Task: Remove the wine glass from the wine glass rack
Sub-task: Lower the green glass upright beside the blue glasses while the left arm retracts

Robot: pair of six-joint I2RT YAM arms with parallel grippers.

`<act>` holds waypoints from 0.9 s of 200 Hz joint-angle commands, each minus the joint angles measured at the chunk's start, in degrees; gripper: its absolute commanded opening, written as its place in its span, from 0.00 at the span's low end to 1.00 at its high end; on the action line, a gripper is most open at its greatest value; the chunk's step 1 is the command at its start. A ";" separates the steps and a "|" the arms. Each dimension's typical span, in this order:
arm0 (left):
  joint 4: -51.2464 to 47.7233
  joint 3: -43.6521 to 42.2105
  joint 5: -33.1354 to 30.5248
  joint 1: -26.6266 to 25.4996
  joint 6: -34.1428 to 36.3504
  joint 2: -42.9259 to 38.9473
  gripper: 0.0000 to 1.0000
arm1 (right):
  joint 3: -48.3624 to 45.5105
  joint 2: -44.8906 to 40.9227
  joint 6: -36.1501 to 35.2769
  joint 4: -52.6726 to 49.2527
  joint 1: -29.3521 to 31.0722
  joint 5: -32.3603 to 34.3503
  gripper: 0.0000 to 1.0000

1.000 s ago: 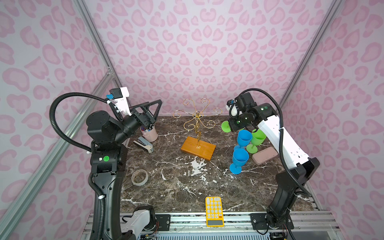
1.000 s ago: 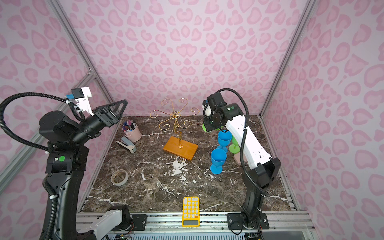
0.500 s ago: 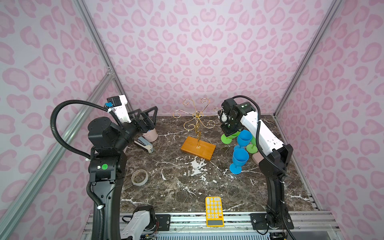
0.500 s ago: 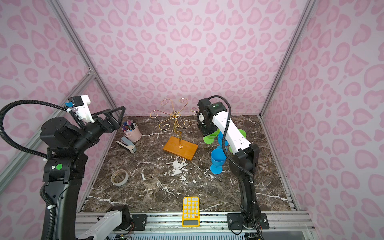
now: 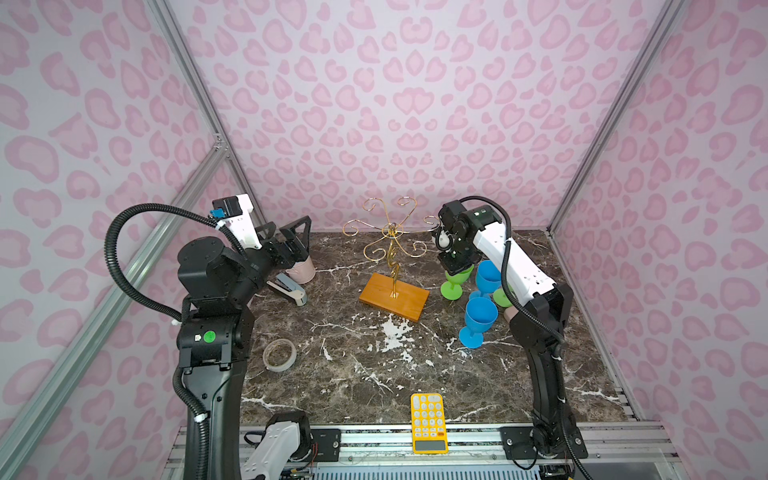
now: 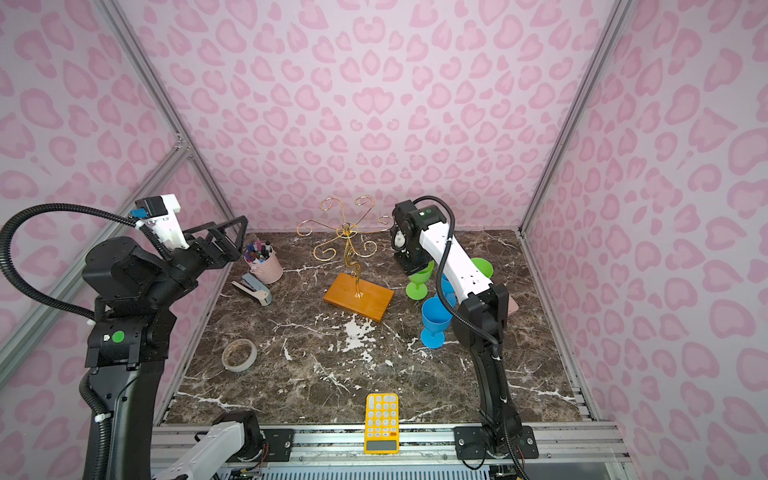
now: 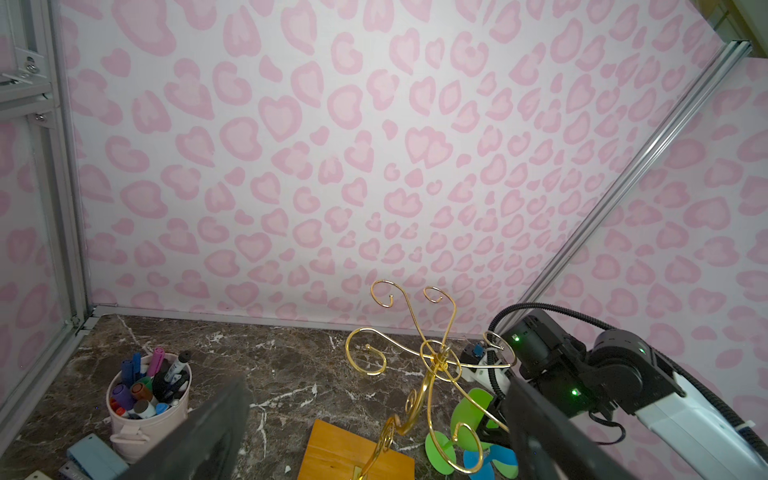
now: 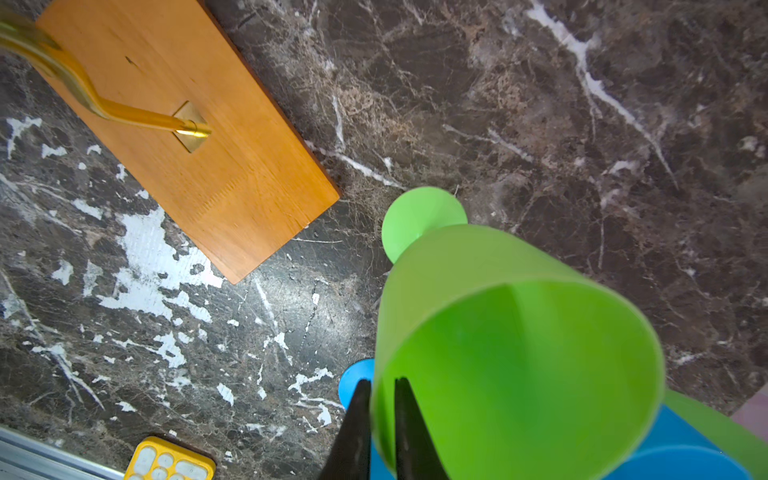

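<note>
Opening around the green wine glass's rim, the right gripper (image 8: 381, 380) sits at 3 o'clock of the wine glass rack (image 5: 394, 296) — left gripper (image 5: 289, 232) spread wide.

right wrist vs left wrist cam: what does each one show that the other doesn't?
Right wrist only: the right gripper, jaws either side of the green wine glass rim, and a yellow calculator. Left wrist only: pen cup, stapler and the scroll arms of the wine glass rack, none holding a glass. Both: the rack's wooden base, the green wine glass, a blue wine glass.
</note>
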 commanded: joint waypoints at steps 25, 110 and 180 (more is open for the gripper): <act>0.00 -0.20 -0.55 0.06 0.86 -0.29 0.97 | 1.22 0.52 -0.34 -0.89 0.00 -1.11 0.16; 1.93 -2.86 -2.90 0.04 1.98 -1.96 0.97 | 1.15 -10.11 1.00 4.73 -0.15 -1.74 0.28; 11.61 -18.30 -10.96 0.04 3.41 -8.70 0.97 | -30.21 -37.40 3.76 38.67 -1.43 2.49 0.97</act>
